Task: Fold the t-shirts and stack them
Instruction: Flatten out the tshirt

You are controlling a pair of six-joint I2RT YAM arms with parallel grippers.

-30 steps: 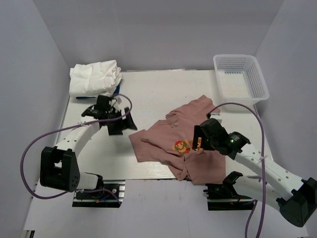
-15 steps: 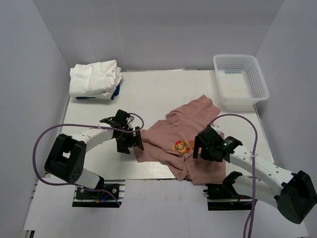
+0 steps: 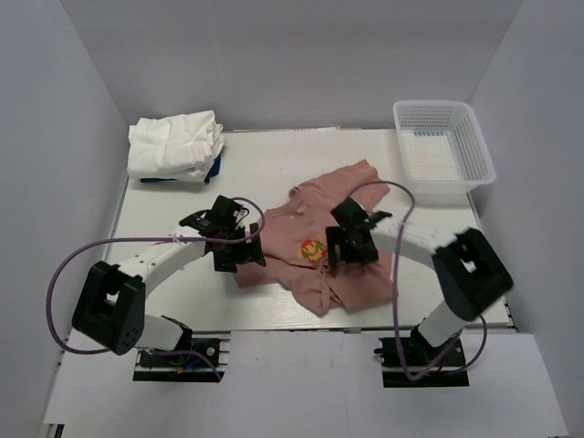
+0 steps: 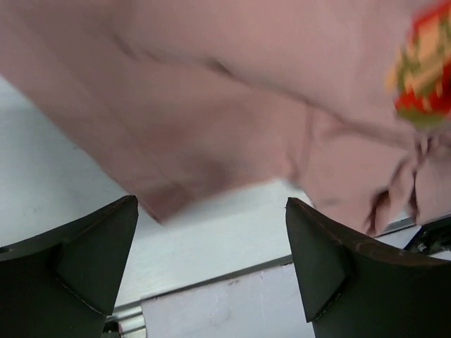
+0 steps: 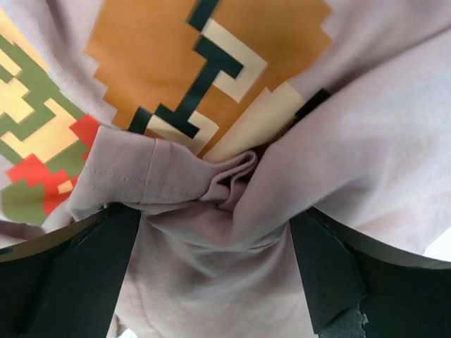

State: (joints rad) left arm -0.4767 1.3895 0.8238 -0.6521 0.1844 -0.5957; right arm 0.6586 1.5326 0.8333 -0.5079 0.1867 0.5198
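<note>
The dusty pink t-shirt [image 3: 360, 196] lies crumpled on the white table [image 3: 274, 160], its orange-brown print [image 3: 313, 249] facing up. My left gripper [image 3: 241, 257] is open and empty at the shirt's left edge; in the left wrist view [image 4: 210, 211] the shirt's hem [image 4: 211, 127] lies just beyond the jaws, with bare table between them. My right gripper [image 3: 348, 248] sits on the shirt's middle beside the print; in the right wrist view [image 5: 215, 218] its jaws stand wide apart with bunched pink cloth [image 5: 232, 176] between them. Folded white t-shirts [image 3: 173, 144] are piled at the back left.
A white plastic mesh basket [image 3: 443, 146] stands at the back right corner. Something blue [image 3: 213, 170] peeks out under the white pile. The table's near edge [image 4: 232, 282] is close under my left gripper. Grey walls enclose both sides and the back.
The right gripper has swung left and away onto the shirt's middle, and the pink shirt has shifted left and bunched up. The left gripper has come forward to the shirt's left edge.
</note>
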